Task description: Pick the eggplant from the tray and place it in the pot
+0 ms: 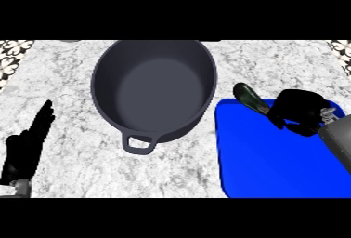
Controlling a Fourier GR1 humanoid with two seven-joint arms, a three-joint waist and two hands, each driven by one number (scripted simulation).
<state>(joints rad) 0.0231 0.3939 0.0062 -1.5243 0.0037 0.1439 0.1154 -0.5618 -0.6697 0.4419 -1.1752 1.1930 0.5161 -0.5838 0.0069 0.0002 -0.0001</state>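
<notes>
Grasping the eggplant (248,99), your right hand (299,111) curls round it; its free end points up-left toward the pot (103,88).

This is a kitchen: a grey-white marbled stone desk (68,158) carries a dark oval pot (154,93) with a loop handle (139,143) near its middle and a blue tray (267,162) at its right edge, with patterned tiles (14,51) past both far corners.

The slender dark eggplant (248,98) jutting from the fingers of the black right hand (298,111) shows a glossy green-black skin. Under those fingers lies a plain bright-blue flat tray (274,162); left of them — a matte charcoal-grey oval metal pot (103,93) on a white countertop (61,69) mottled grey.
</notes>
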